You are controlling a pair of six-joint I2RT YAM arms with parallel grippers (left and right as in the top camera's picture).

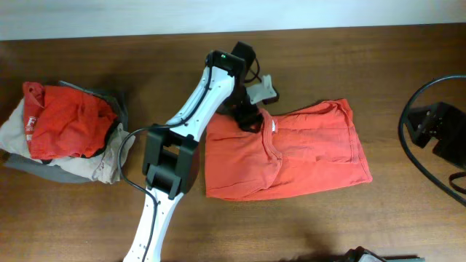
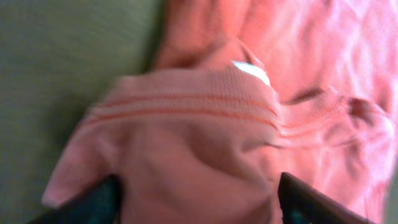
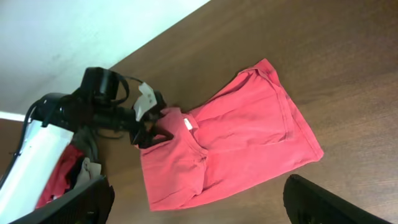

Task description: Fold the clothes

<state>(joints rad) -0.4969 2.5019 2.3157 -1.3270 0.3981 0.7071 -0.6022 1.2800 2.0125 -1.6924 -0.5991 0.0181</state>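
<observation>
The clothes, an orange-red T-shirt (image 1: 291,153), lie folded into a rough rectangle on the brown table, right of centre. My left gripper (image 1: 249,116) is down on the shirt's collar at its upper left corner. In the left wrist view the ribbed collar and its white label (image 2: 252,70) fill the frame. My left gripper (image 2: 196,186) has its jaws wide apart with bunched shirt fabric (image 2: 205,155) between them. My right gripper (image 1: 426,124) hangs at the table's right side, away from the shirt. In its own view the right gripper (image 3: 198,186) is open and holds nothing, with the shirt (image 3: 236,143) below it.
A pile of other clothes (image 1: 65,131), red on top of beige and grey, sits at the left. The left arm's body (image 1: 171,156) stretches across the table's middle. A black cable (image 1: 405,142) loops at the right edge. The table's far edge meets a white wall (image 1: 145,14).
</observation>
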